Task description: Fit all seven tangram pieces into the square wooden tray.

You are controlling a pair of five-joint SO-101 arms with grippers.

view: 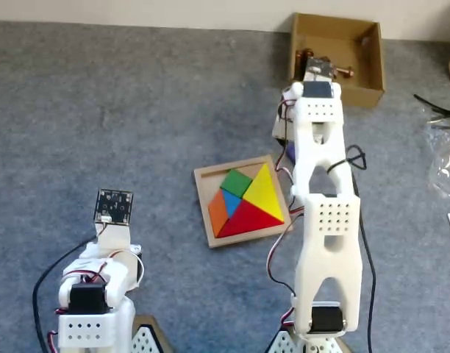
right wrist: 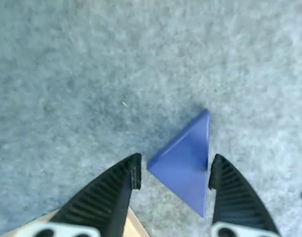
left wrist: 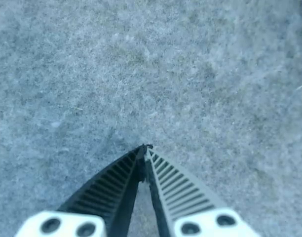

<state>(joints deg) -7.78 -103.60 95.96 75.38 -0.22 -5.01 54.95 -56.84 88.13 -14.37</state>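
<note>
While five coloured pieces (view: 248,200) seem seated in the square wooden tray (view: 203,207), the blue triangle (right wrist: 186,162) lies on the desk (view: 100,110) just past its far right corner; the right hand (right wrist: 176,168), spread wide, straddles it ungripped, the left hand (left wrist: 145,150) pinched closed, empty, near left.

Two arms (view: 328,220), one wooden tray (view: 205,193), five pieces (view: 263,193) inside, one blue triangle (right wrist: 186,163), one box (view: 361,94)
</note>
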